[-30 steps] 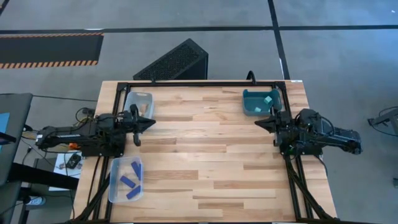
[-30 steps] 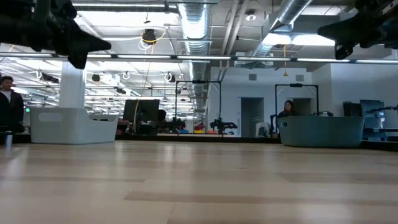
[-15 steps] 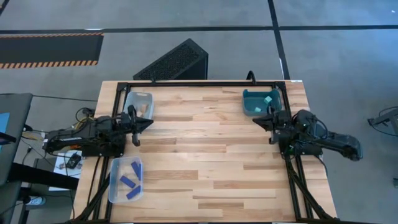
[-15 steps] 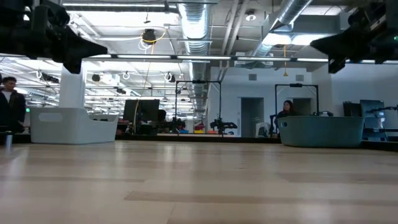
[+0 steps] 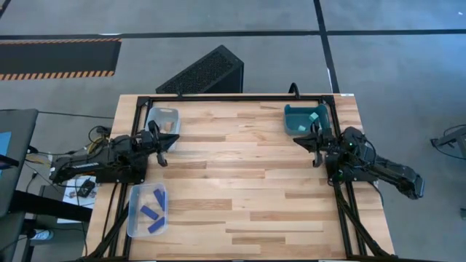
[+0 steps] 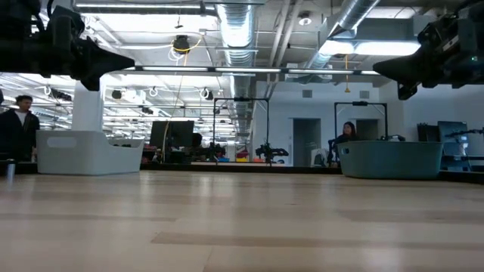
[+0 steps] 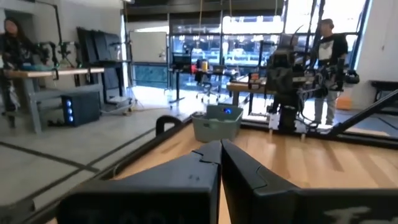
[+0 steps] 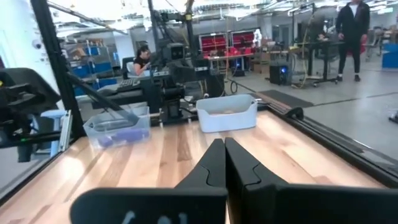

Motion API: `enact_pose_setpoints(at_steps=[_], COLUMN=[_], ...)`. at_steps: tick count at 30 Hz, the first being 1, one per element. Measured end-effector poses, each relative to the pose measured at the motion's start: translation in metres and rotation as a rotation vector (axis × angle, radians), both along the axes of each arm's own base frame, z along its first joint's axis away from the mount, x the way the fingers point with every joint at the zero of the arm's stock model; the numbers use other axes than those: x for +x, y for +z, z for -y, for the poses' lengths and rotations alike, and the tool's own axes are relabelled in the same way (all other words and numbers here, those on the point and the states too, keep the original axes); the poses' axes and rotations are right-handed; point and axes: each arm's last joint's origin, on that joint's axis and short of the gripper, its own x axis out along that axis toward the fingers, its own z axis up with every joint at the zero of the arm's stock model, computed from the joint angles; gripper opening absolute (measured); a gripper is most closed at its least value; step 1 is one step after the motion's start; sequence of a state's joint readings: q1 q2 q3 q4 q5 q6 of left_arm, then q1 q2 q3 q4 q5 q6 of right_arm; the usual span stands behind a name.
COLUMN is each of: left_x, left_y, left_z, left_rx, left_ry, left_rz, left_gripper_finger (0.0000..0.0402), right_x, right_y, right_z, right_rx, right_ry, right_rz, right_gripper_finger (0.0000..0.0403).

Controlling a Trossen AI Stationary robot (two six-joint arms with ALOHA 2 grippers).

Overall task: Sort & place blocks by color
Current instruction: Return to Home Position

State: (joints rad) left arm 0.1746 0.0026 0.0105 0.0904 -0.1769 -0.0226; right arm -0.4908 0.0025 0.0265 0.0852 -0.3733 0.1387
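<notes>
While left claw (image 5: 175, 141) flanks grey bin (image 5: 153, 116), right claw (image 5: 299, 140) flanks teal bin (image 5: 290, 117)

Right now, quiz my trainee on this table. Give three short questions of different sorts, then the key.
1. True or false: the dark blue blocks lie in the teal bin.
2. What do the left hand and the right hand hold? A: a blue block each. B: a tan block each. C: nothing.
3. Fill in: the light cyan blocks lie in the ____ bin.

Key: 1. False, they lie in the clear bin. 2. C, both hands are shut and empty. 3. Teal.
</notes>
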Motion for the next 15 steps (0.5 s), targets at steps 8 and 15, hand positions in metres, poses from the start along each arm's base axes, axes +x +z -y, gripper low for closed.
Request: enact_pose_setpoints(at_steps=[8, 15], left_x=[-0.002, -0.002], left_y=[0.009, 0.010], left_z=[-0.002, -0.001], left_rx=[0.031, 0.042], left_ry=[0.003, -0.003], left_rz=[0.093, 0.101], left_gripper_finger=[0.0000, 0.0000], right_x=[-0.003, -0.006], right_y=[0.001, 0.016], right_z=[0.004, -0.003], right_rx=[0.056, -0.042], right_ry=[0.018, 0.198], right_rz=[0.009, 0.040], right_gripper_finger=[0.0006, 0.0003])
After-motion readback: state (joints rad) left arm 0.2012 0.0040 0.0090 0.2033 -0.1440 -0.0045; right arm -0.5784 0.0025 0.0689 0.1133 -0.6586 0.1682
